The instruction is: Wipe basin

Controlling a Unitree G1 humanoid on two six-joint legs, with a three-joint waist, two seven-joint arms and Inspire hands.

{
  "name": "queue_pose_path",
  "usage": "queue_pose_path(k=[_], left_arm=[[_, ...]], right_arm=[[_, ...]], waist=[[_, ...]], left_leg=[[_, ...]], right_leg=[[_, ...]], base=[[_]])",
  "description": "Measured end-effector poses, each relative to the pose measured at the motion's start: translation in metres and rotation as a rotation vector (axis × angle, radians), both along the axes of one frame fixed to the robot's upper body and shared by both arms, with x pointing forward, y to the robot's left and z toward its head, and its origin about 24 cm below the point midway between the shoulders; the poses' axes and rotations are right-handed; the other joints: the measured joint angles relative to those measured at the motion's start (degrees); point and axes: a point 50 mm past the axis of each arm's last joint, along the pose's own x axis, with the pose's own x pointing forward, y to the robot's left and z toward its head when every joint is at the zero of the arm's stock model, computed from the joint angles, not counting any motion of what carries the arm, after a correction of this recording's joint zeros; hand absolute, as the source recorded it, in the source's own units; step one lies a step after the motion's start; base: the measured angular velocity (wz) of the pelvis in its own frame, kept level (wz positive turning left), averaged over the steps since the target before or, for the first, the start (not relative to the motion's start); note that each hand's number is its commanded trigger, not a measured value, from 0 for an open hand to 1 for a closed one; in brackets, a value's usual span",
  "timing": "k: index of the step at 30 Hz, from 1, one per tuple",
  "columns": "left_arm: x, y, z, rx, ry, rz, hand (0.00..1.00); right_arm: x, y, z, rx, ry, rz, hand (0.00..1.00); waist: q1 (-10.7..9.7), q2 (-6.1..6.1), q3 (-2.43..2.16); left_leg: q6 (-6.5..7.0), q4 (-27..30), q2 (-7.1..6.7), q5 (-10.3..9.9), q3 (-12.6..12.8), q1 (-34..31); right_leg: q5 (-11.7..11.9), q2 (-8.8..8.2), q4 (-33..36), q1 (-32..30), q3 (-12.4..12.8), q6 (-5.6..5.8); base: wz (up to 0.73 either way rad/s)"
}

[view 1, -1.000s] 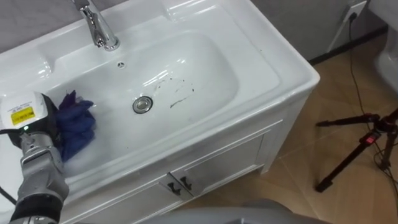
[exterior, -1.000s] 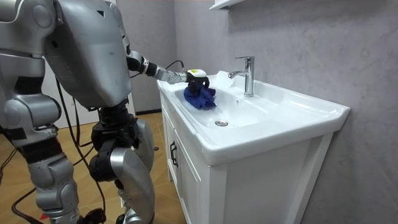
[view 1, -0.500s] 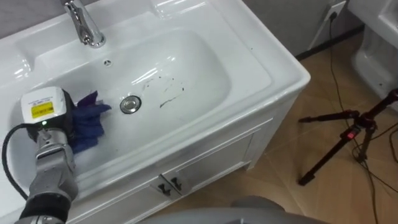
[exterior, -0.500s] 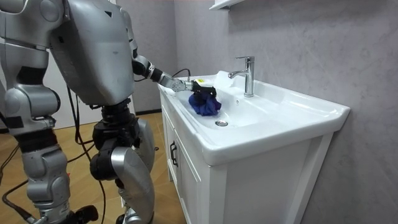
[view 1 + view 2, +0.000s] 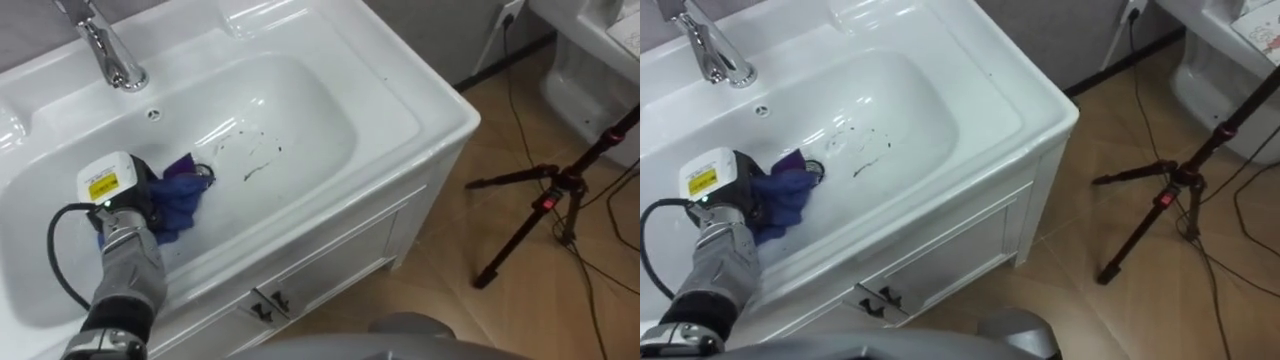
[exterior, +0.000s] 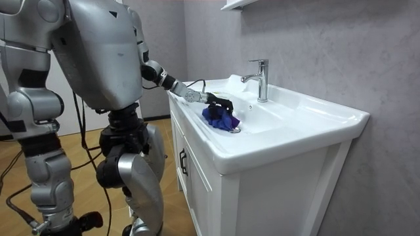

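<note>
The left hand (image 5: 140, 198) sits low in the white basin (image 5: 400, 95), left of centre, pressed into a bunched blue cloth (image 5: 182, 200); it grips the cloth. The cloth overlaps the drain (image 5: 207, 171). Dark smears (image 5: 255, 160) lie just to the right. A tripod (image 5: 555, 200) stands on the floor off the basin's right edge.

Shows the left robot hand (image 5: 738, 205) on a blue cloth (image 5: 788, 196) touching the drain (image 5: 816, 170) in the basin (image 5: 1012, 96), dark marks (image 5: 866, 160) just beside.

Silver-grey shell, black joints; left hand (image 5: 128, 196) bears white tag, yellow label; black cable at wrist.
</note>
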Motion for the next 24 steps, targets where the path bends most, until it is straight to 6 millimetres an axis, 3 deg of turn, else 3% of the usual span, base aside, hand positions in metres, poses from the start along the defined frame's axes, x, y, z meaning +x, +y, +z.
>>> queue_pose_path(k=[2,7,13,16,19,21,24], left_arm=[[0.008,-0.002,0.002,-0.014,-0.014,0.003,1.0],[0.016,-0.007,0.004,-0.05,-0.03,0.014,1.0],[0.013,-0.008,-0.001,-0.06,-0.022,0.028,1.0],[0.015,-0.011,0.001,-0.089,-0.041,0.041,1.0],[0.023,-0.019,0.004,-0.111,-0.067,0.023,1.0],[0.026,-0.024,0.005,-0.136,-0.078,0.012,1.0],[0.031,-0.033,0.009,-0.19,-0.103,-0.005,1.0]], right_arm=[[0.0,0.006,-0.002,0.02,0.009,0.032,0.0],[0.0,0.009,-0.003,0.037,0.012,0.038,0.0],[0.001,0.01,-0.003,0.044,0.019,0.045,0.0],[0.002,0.014,-0.004,0.06,0.022,0.068,0.0],[0.002,0.017,-0.005,0.069,0.023,0.067,0.0],[0.003,0.017,-0.005,0.069,0.021,0.068,0.0],[0.008,0.021,-0.006,0.079,0.008,0.075,0.0]], waist=[[0.0,-0.77,-0.03],[0.0,-1.22,-0.1],[0.1,-1.44,-0.18],[0.0,-2.16,-0.21],[-0.1,-2.59,-0.14],[-1.2,-2.84,-0.15],[-1.8,-3.29,-0.57]], left_leg=[[-0.04,-0.3,0.03,0.0,1.3,0.1],[-0.04,-0.3,0.01,0.0,3.1,0.0],[-0.01,2.0,0.13,0.0,2.7,-0.5],[0.04,2.6,0.12,0.0,2.0,-1.1],[0.18,1.5,-0.68,-0.1,-0.3,-1.2],[0.09,2.0,-0.93,-0.1,-0.4,-1.0],[0.09,2.0,-0.84,-0.1,2.3,-0.8]], right_leg=[[0.4,0.05,-0.4,-0.4,-0.1,0.36],[1.7,0.04,-2.6,-0.4,0.0,0.66],[2.0,0.0,-3.3,0.8,1.5,0.66],[2.0,-0.49,-3.2,1.2,1.6,0.95],[2.3,-1.03,-3.3,1.1,1.6,1.64],[2.4,-1.43,-4.0,1.0,0.9,2.27],[2.6,-2.85,-4.4,1.0,-5.1,2.41]], base=[[0.0],[-0.02],[-0.08],[0.03],[0.14],[0.22],[0.06]])
